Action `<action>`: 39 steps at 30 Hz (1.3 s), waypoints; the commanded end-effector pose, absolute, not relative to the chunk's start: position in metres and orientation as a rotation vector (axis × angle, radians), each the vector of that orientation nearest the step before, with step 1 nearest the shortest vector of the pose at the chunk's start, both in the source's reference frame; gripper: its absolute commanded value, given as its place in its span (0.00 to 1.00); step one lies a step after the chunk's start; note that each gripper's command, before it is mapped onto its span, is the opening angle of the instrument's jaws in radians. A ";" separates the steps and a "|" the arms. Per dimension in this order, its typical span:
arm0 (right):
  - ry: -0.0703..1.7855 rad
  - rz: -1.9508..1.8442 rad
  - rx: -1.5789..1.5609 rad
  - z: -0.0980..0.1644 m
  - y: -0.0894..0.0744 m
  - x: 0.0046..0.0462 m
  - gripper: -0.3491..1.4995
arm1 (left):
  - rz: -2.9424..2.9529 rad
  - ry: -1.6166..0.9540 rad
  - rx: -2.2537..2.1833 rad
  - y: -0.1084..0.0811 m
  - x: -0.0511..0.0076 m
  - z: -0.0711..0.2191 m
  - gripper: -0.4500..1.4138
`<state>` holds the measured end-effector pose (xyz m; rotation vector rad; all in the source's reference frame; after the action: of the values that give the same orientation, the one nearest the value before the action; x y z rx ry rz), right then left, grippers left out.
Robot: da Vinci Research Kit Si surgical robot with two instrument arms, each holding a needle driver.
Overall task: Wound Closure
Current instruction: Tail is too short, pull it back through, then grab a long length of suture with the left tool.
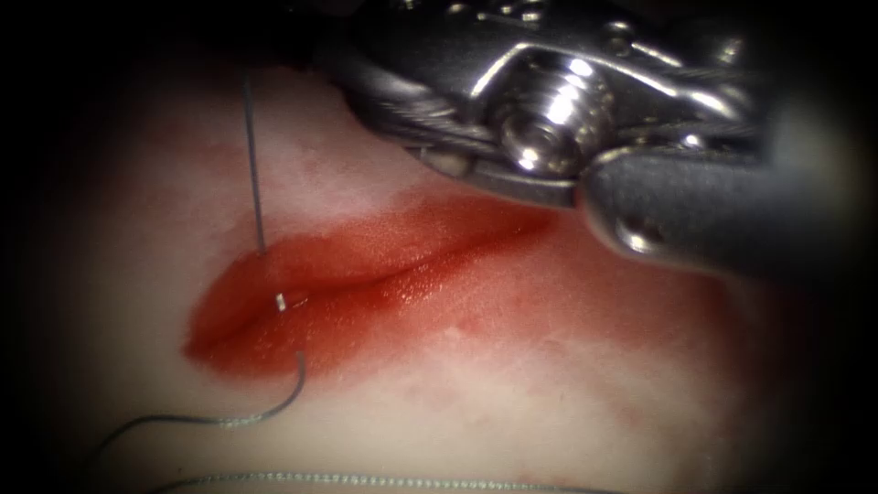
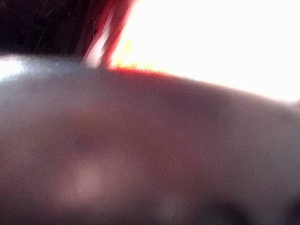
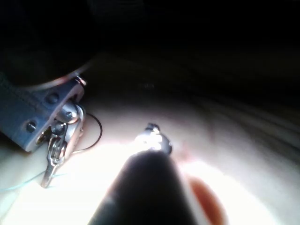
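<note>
While right tool (image 1: 585, 119) hovers, jaws state unclear, needle (image 1: 254, 165) sits out of tissue (image 1: 549, 366), at left tool's jaws.

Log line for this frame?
right tool: over cut, hold cannot tell | left tool: hold cannot tell | thread: crosses cut's left end through tissue | needle: out of tissue, at left tool's jaws

Surgical training bench in lab, as I see it through endoscope: pale tissue (image 1: 512, 393) with red-stained cut (image 1: 366, 284), suture thread (image 1: 253, 155), steel wristed tool (image 1: 549, 119) close overhead, dark surround.
</note>
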<state>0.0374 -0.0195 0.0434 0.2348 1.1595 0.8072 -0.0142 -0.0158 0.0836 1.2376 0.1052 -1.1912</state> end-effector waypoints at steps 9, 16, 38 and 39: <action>1.168 0.797 0.231 0.043 -0.019 0.0382 0.00 | -1.277 -0.188 1.157 -0.010 -0.0170 0.084 0.00; 1.172 0.787 0.225 0.043 -0.018 0.0382 0.00 | -1.366 -0.421 1.031 -0.005 -0.0187 0.082 0.00; 1.310 0.763 0.141 0.042 -0.018 0.0381 0.80 | -1.294 -0.490 0.979 -0.005 -0.0179 0.082 0.50; 1.310 0.762 0.142 0.042 -0.018 0.0381 0.80 | -1.269 -0.526 0.938 -0.005 -0.0178 0.081 0.61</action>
<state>0.0369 -0.0189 0.0429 0.1434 1.3023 0.7626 -0.0174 -0.0062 0.0814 0.9242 -0.5390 -1.2524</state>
